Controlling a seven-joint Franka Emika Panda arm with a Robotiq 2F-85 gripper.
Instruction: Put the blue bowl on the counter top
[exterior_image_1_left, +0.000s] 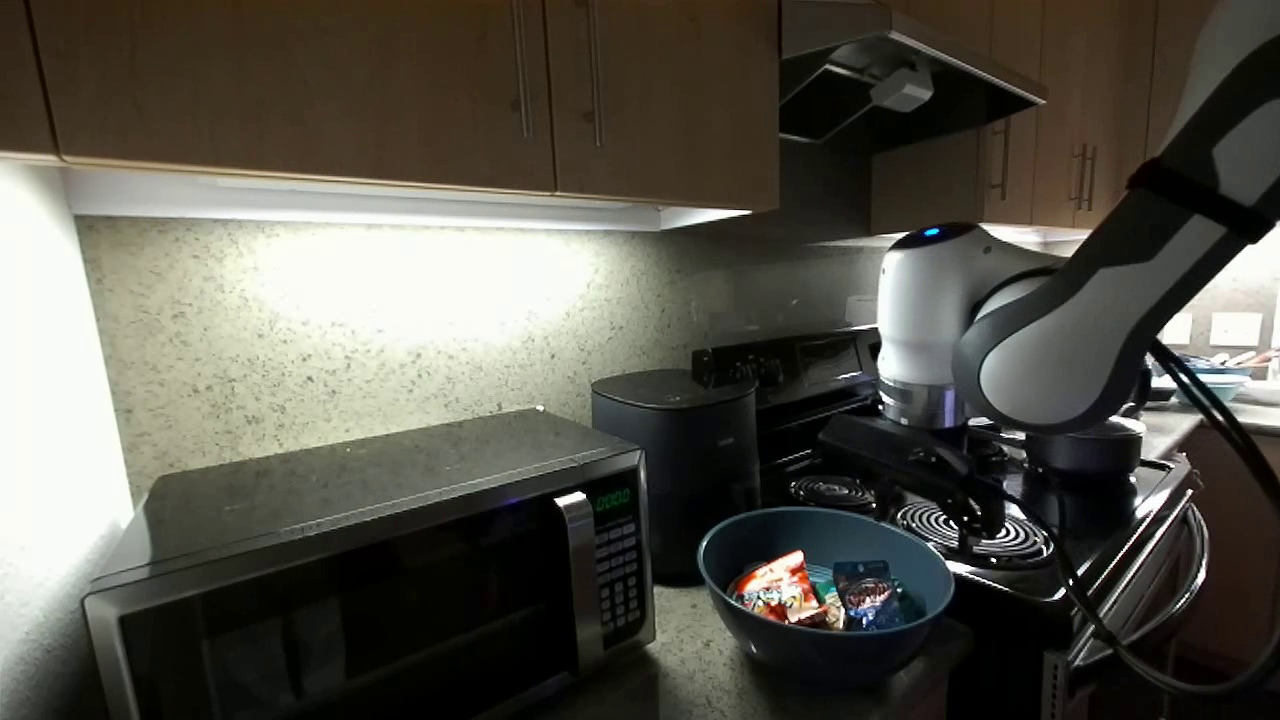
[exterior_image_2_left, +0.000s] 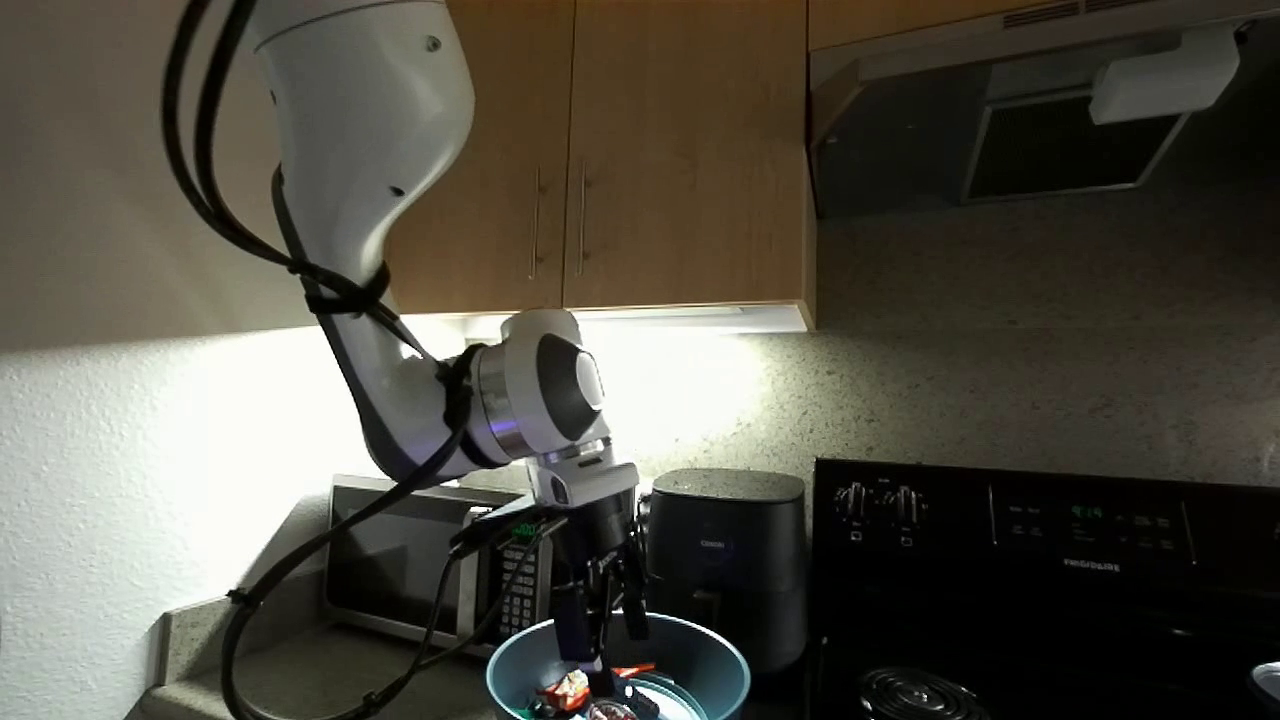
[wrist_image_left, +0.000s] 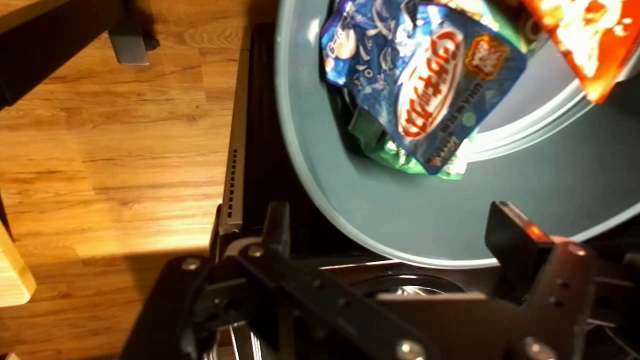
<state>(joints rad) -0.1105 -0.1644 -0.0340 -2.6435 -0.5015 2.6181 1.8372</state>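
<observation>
The blue bowl (exterior_image_1_left: 830, 655) stands upright on the speckled counter top (exterior_image_1_left: 690, 640), close to the edge by the stove. Several colourful snack packets lie in it. The bowl also shows in an exterior view (exterior_image_2_left: 700, 655), cut off at the bottom, and in the wrist view (wrist_image_left: 400, 215). My gripper (wrist_image_left: 395, 220) is open and empty in the wrist view, its fingers apart near the bowl's rim; one finger overlaps the rim in the picture. In an exterior view the gripper (exterior_image_1_left: 975, 530) is on the stove side of the bowl, and it also shows before the bowl (exterior_image_2_left: 605, 645).
A microwave (exterior_image_1_left: 400, 570) stands left of the bowl. A black appliance (exterior_image_1_left: 680, 460) stands behind it. The black stove (exterior_image_1_left: 1090, 530) with coil burners is beside it and bears a dark pot (exterior_image_1_left: 1085, 450). A range hood (exterior_image_1_left: 900, 70) hangs above. Cables (exterior_image_2_left: 290, 560) loop from the arm.
</observation>
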